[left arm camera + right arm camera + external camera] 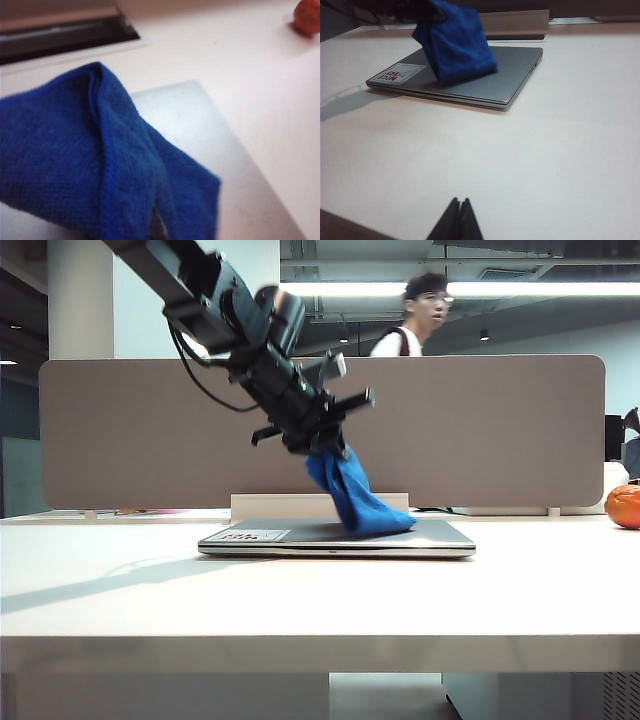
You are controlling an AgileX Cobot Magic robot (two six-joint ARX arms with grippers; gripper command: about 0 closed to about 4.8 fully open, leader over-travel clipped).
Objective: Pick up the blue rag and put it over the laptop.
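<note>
- Right gripper (460, 216) sits nearest the right wrist camera: fingertips pressed together, nothing between them, parked low over bare table (560, 150) well short of the laptop (512, 82). No part in the placing as things stand.
- Left gripper (322, 445) hangs angled down over the laptop lid, jaws clenched on the top of the blue rag (352, 495). Fingers themselves are hidden in the left wrist view; the rag (90, 170) fills about half of it.
- Rag hangs as a bunched column, lower end touching the lid around its middle, towards the side away from the sticker (396, 74).
- Risk 1: letting go now likely leaves a crumpled heap on one patch, not a cover. Cause: cloth is folded on itself, seam doubled in the left wrist view.
- Risk 2: dragging to spread it could pull the heap off the lid edge. Cause: floppy microfibre on smooth metal, only the tip resting.
- Risk 3: lowering further at this tilt could knock fingers into the lid and shift the laptop. Clearance is ample for now.
- Risk 4: fibres may cling to the pads on release and lift the rag back up.
- Orange object (624, 506) at the table's far right edge is well clear; no concern.
</note>
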